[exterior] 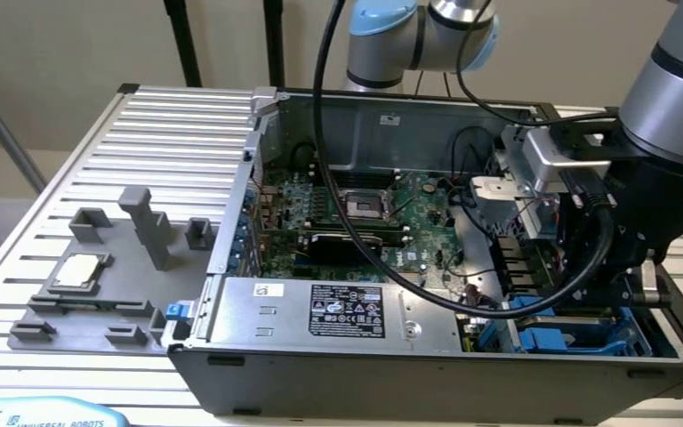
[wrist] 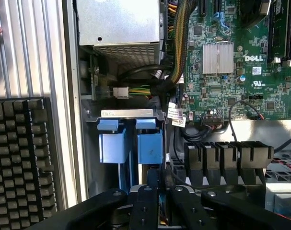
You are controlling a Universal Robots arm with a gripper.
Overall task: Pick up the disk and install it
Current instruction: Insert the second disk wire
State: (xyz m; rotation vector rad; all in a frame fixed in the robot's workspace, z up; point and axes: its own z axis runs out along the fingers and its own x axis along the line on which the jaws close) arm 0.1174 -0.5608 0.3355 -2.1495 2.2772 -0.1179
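the gripper (wrist: 152, 191) hangs low inside the open case (exterior: 317, 374), at its near right corner in the exterior view, nearly shut and empty just above the disk (wrist: 150, 146), whose blue carrier stands in the drive bay (wrist: 131, 115).

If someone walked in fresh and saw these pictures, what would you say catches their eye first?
Most likely the open computer case, with its green motherboard bared in the middle of the exterior view. Next, the robot arm reaching into the case at that view's right, above the bright blue drive carriers standing edge-on in their bay. On the ribbed table at the exterior view's left, a small silver processor chip sits on a grey fixture.
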